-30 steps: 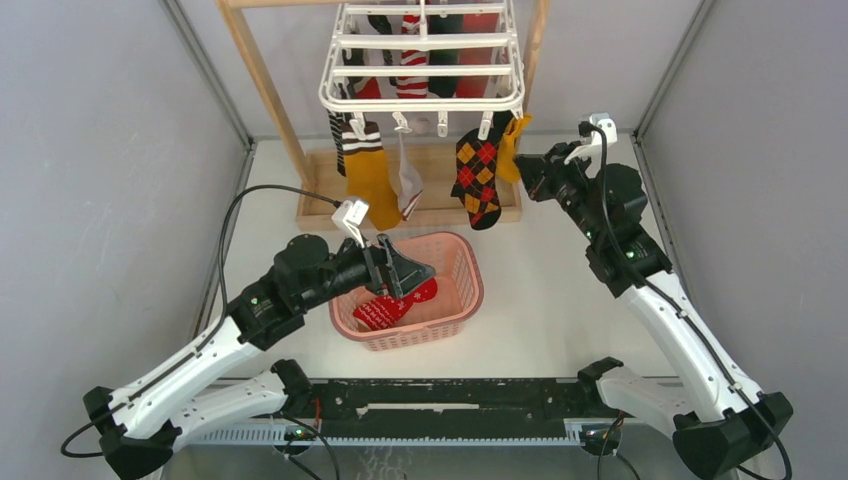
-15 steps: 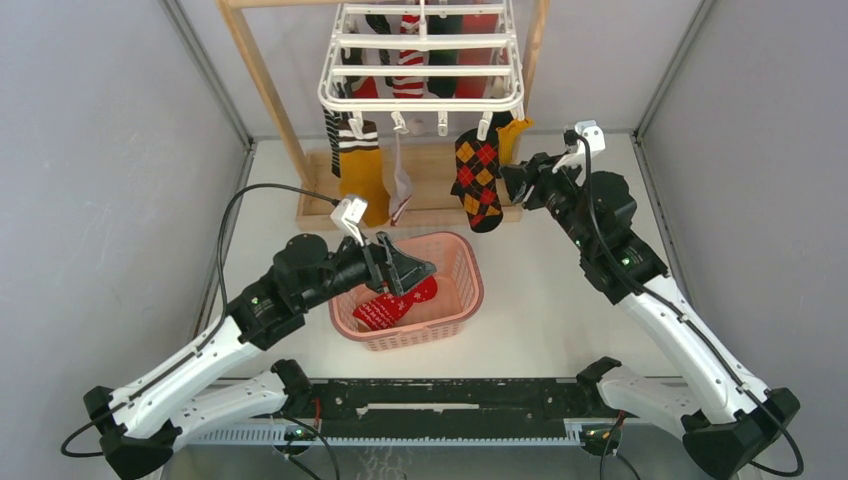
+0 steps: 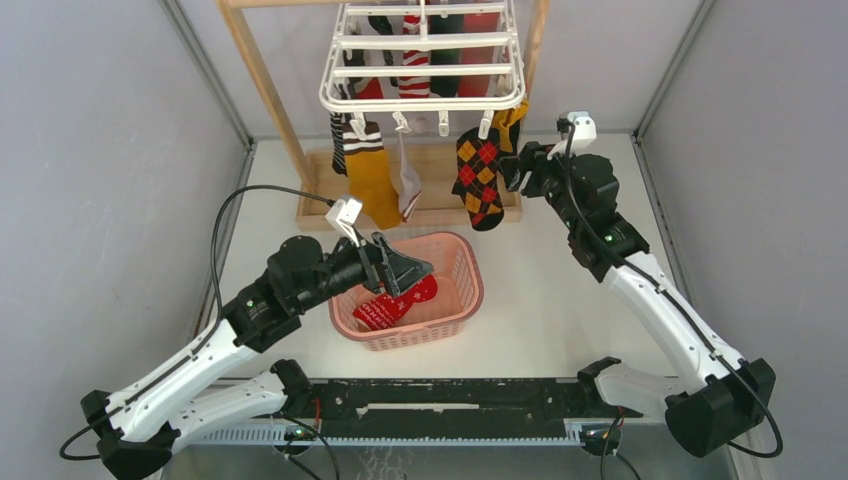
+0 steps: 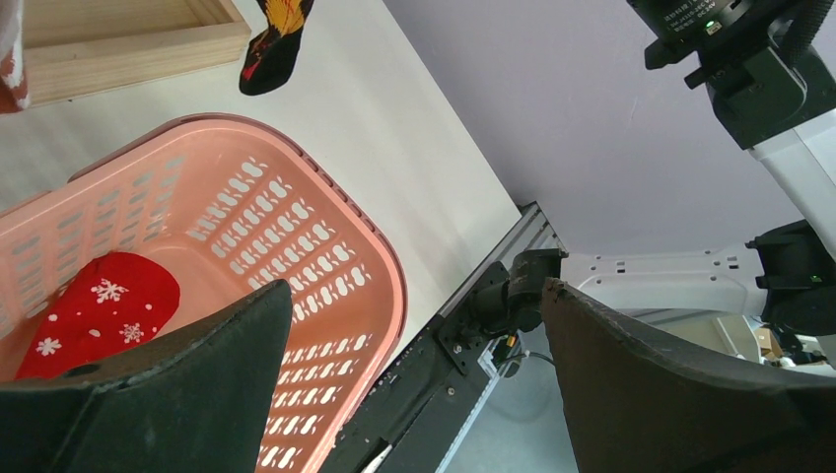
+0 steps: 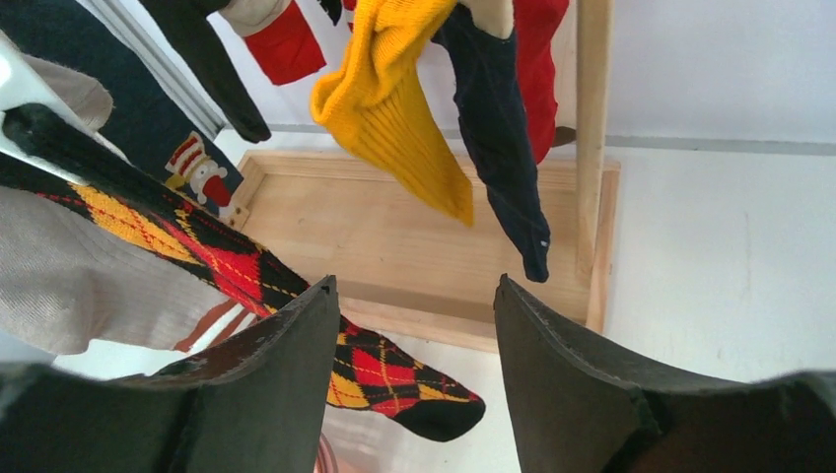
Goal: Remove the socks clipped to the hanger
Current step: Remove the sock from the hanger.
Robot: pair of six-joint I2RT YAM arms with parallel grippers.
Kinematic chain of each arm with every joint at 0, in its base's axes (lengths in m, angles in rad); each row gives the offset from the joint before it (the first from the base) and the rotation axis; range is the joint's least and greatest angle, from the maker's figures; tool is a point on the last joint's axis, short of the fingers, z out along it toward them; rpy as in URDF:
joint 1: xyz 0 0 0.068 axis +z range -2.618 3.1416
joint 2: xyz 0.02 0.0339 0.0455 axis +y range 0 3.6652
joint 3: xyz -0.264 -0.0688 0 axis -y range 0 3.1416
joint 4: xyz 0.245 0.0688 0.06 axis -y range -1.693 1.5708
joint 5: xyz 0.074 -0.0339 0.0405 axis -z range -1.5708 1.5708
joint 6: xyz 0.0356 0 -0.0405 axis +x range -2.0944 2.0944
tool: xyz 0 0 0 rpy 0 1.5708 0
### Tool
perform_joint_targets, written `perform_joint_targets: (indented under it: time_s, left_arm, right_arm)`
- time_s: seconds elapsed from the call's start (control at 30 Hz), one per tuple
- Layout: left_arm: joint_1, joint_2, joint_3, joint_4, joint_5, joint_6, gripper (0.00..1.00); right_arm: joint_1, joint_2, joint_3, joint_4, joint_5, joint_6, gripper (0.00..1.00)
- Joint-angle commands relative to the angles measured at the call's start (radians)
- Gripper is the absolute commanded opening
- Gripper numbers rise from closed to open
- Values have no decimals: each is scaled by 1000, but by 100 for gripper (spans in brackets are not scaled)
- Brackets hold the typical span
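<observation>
Two claws gape: left claw [image 3: 412, 268] over basket [image 3: 472, 296], right claw [image 3: 514, 170] beside argyle sock [image 3: 478, 176].

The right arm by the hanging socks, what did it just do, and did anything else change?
The right fingers swung left toward the argyle sock and spread apart; nothing sits between them now. The left fingers stayed open over the pink basket, the red sock stayed inside it, and the socks on the hanger stayed clipped.
</observation>
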Motion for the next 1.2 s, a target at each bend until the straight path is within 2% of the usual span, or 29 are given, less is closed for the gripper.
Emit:
perform_joint_targets:
  time_s: [0.0, 0.33, 0.43, 0.57, 0.7, 0.77, 0.9, 1.17]
  left_arm:
    - [-7, -7, 30, 29, -7, 31, 100]
    - [-7, 6, 32, 28, -5, 45, 100]
    - [-7, 3, 32, 22, -6, 51, 100]
    - [-8, -5, 32, 10, -13, 57, 100]
    - [-7, -11, 32, 3, -15, 64, 100]
    - [-7, -13, 32, -1, -16, 66, 100]
    - [-8, -13, 31, -2, -16, 69, 100]
    - [-7, -13, 20, 0, -13, 72, 100]
  right_arm:
    - [-2, 18, 4, 108, -36, -10, 68]
    - [0, 125, 57, 162, -29, -3, 68]
    - [-1, 156, 69, 182, -23, -2, 53]
    - [0, 165, 68, 211, -31, -2, 16]
    - [-1, 162, 69, 222, -31, -4, 12]
    - [0, 153, 68, 216, -32, -7, 15]
    - [1, 131, 57, 215, -17, -4, 44]
    - [0, 123, 58, 234, -3, -11, 50]
